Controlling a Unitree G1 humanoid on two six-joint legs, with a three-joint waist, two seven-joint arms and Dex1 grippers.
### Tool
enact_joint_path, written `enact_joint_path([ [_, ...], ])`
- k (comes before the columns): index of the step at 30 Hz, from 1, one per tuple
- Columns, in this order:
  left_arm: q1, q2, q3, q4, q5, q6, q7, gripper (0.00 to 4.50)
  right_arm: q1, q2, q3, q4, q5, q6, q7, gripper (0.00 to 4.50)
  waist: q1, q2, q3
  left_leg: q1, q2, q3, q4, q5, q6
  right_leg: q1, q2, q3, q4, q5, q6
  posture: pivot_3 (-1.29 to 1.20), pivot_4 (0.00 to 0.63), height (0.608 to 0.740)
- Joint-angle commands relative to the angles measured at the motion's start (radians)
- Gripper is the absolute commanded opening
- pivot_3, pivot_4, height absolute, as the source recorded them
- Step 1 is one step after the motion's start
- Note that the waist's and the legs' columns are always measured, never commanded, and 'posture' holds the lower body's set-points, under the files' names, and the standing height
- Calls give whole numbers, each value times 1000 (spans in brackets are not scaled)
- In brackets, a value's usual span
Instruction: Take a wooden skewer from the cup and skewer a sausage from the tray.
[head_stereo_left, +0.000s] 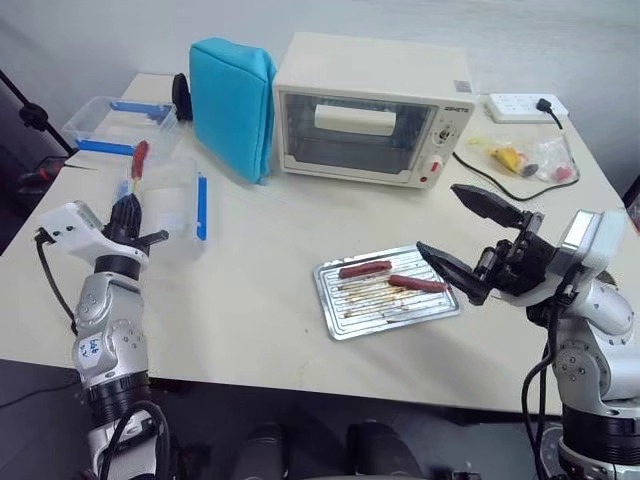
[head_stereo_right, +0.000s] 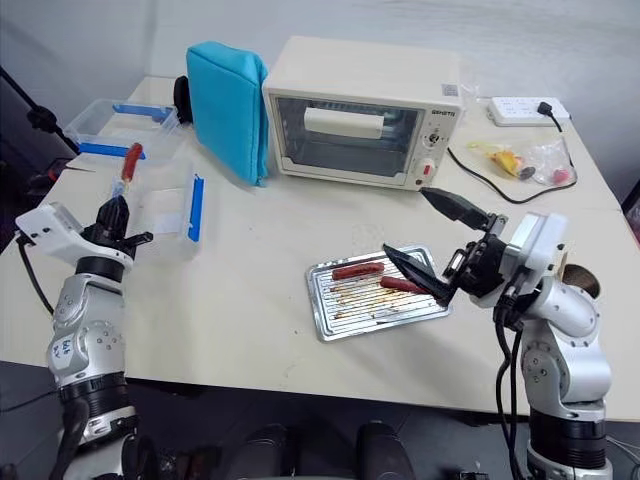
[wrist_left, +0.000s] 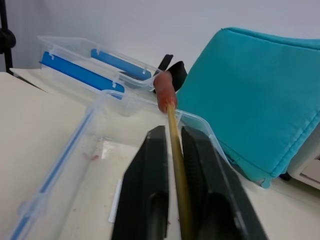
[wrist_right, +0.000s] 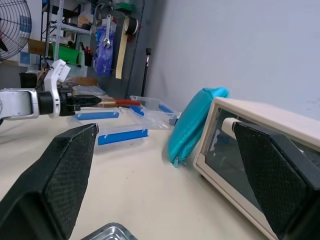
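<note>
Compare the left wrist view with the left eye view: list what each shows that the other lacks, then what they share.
Left wrist view alone: the wooden skewer running between the left gripper's black fingers.

Left eye view alone: the tray with two sausages, the toaster oven, and the right gripper with jaws wide apart.

Shared: the sausage on the skewer's tip, the clear boxes with blue clips, and the teal cushion.

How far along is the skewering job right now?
Mostly done: the left gripper is shut on the wooden skewer, with a sausage already on its tip, held over the clear plastic box. Two sausages remain in the tray. The right gripper is open, holding nothing.
</note>
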Motion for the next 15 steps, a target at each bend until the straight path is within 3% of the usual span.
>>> enact_joint_path([
  [1, 6, 39, -6, -57, -4, 3, -25, 1672, 10, -19, 1, -45, 16, -20, 3, 4500, -2, 0, 0, 0, 0, 0, 0, 0, 0, 0, 0, 0, 0, 0, 0, 0, 150, 740],
  [5, 73, 113, -15, -123, -7, 18, -116, 2883, 38, -43, -9, -43, 27, -12, 17, 4500, -2, 0, 0, 0, 0, 0, -1, 0, 0, 0, 0, 0, 0, 0, 0, 0, 150, 740],
  [9, 191, 275, -138, -213, 31, -89, -452, 4039, 80, -91, -9, -34, 30, -11, 75, 4500, -2, 0, 0, 1, 0, 1, -4, 0, -1, -1, 0, 1, -2, 0, 0, 0, 150, 740],
  [12, 330, 418, -225, -249, 68, -174, -726, 4039, 160, -188, 27, 26, -19, -23, 230, 4500, 1, 0, 0, 1, -1, 1, -5, 0, -1, 1, -2, 1, -7, 0, -1, 0, 150, 740],
  [15, 439, 508, -279, -210, 147, -312, -880, 4039, 208, -250, 73, 123, -82, -91, 350, 4500, -2, 0, 0, 3, -1, 1, -8, -1, -1, 3, -2, 1, -14, -1, -1, 0, 150, 740],
])
